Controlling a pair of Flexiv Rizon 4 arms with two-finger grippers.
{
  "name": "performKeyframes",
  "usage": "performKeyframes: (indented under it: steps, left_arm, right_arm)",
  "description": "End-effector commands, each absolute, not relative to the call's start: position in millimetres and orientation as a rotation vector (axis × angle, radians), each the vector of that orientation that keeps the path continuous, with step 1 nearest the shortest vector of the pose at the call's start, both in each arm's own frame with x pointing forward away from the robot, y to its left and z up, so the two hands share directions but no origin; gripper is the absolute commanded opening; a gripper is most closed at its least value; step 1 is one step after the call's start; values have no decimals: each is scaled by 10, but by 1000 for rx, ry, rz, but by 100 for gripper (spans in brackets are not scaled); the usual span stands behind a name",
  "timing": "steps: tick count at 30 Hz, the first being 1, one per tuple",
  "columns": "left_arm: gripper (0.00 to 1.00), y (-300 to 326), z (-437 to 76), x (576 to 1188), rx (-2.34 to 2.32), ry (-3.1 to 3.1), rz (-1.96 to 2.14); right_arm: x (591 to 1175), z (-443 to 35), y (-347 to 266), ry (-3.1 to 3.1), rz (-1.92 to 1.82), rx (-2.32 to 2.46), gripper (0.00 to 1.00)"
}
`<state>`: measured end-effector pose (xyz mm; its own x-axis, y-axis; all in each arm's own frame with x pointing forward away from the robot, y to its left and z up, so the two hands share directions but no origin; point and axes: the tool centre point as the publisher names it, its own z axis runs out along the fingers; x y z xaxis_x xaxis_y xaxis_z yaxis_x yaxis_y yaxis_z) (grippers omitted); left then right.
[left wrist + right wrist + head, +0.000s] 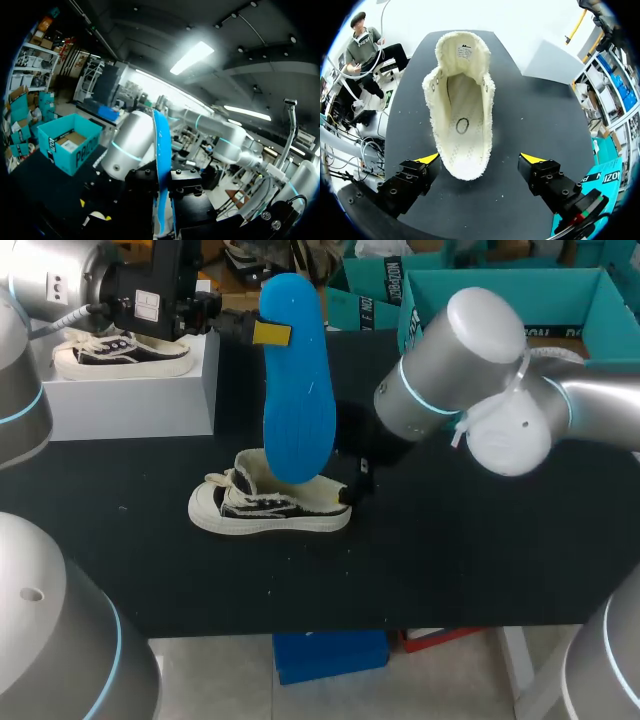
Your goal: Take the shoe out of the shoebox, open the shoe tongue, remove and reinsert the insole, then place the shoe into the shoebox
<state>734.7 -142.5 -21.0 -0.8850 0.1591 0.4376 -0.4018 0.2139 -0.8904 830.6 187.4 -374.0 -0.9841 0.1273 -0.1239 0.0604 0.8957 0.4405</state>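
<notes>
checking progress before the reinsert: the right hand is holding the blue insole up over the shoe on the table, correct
Not quite: it is the left hand that holds the blue insole up over the shoe on the table, as the head view shows. The right hand is open, its fingers either side of the shoe's heel.

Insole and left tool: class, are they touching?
Touching. The left wrist view shows the insole clamped from both sides by the left tool.
</notes>
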Motion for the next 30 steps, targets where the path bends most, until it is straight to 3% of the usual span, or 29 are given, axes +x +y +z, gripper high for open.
performKeyframes:
  steps: [1, 30]
  left_arm:
    - [0, -1437, -220, 7343, 225, -2057, 1717]
    - [0, -1437, -220, 7343, 225, -2057, 1717]
  right_arm:
    - [8316, -3831, 1863, 2863, 859, 122, 100]
    - [8316, -4096, 1845, 2762, 1169, 172, 100]
